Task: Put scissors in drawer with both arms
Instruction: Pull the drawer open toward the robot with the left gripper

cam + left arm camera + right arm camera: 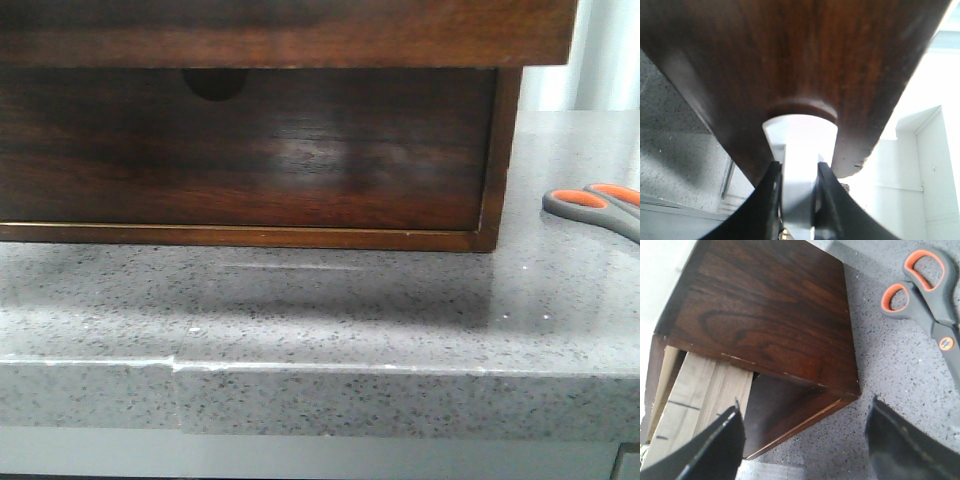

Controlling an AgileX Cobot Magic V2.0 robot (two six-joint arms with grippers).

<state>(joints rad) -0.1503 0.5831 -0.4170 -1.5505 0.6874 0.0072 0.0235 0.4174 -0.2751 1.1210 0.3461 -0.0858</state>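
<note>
The scissors [600,205], grey handles with orange-lined loops, lie flat on the speckled counter to the right of the wooden cabinet; they also show in the right wrist view [927,300]. The drawer [300,35] is the upper dark-brown front, pulled out toward me; its pale inside [695,400] shows in the right wrist view. My left gripper [799,167] has its black fingers close together at a half-round notch [800,117] in a brown wooden panel, with a pale strip filling the gap between them. My right gripper [805,440] is open and empty, above the cabinet's corner and apart from the scissors.
The lower cabinet front [250,150] has a half-round finger notch [215,82] and is shut. The cabinet top [770,315] is dark wood. The grey speckled counter [300,300] has its front edge [300,368] near me.
</note>
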